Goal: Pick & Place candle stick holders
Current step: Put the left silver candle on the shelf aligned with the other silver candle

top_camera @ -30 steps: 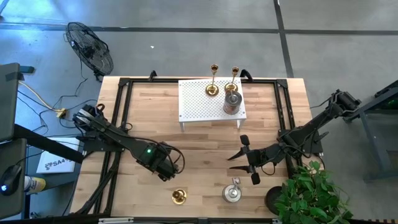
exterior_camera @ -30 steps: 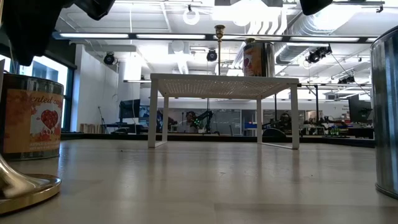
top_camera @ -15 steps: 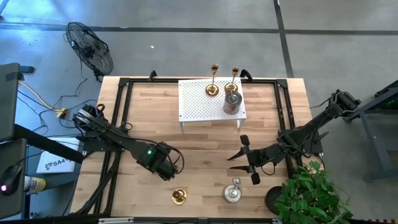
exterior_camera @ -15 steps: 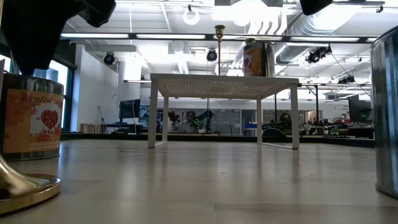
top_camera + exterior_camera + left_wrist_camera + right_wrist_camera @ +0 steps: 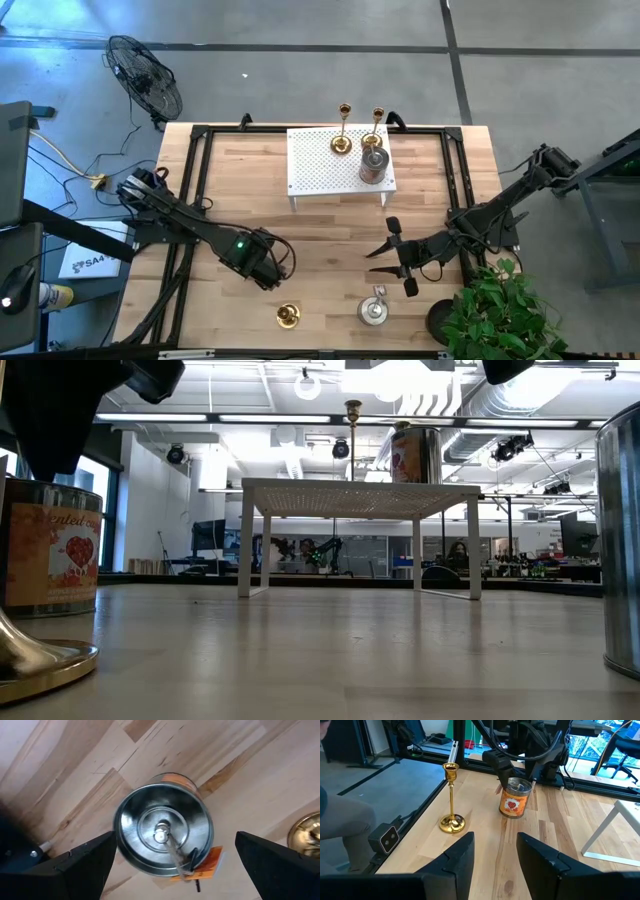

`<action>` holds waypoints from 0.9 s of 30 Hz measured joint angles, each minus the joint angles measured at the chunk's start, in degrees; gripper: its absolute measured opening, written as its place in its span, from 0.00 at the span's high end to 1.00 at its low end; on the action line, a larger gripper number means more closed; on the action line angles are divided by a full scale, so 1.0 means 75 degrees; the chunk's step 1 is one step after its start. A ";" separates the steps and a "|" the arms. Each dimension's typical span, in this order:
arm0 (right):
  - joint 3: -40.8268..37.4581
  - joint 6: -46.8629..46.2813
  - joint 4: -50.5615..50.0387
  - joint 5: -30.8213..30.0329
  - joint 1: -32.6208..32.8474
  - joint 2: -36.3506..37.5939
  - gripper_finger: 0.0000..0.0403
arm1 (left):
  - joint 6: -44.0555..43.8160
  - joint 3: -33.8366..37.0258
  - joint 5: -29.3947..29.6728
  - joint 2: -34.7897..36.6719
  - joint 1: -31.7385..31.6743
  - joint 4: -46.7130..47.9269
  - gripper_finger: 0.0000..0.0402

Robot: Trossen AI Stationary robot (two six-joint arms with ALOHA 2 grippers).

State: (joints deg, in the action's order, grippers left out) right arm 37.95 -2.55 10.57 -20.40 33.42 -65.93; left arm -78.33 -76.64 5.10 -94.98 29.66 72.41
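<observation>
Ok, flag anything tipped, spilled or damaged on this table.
Nothing stands out. The gold candlestick and the labelled tin holder by it stand upright on the table; on the white rack, two more candlesticks and another tin holder are upright too. No spill or damage shows.

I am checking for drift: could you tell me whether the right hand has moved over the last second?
No. In the high view the right hand sits at the same spot relative to the white rack.
</observation>
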 joint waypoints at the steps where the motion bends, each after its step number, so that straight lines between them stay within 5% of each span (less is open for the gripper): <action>1: 0.0000 0.0000 0.0000 0.0000 0.0001 0.0000 0.65 | 0.0003 0.0027 0.0000 0.0002 -0.0001 -0.0016 0.01; 27: 0.0003 -0.0001 0.0000 0.0000 0.0000 0.0000 0.65 | 0.0236 0.0729 0.0102 0.0003 -0.0002 -0.0564 0.01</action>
State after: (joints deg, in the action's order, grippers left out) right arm 37.98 -2.56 10.57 -20.40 33.43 -65.93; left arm -76.55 -71.17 5.87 -94.96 29.65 68.19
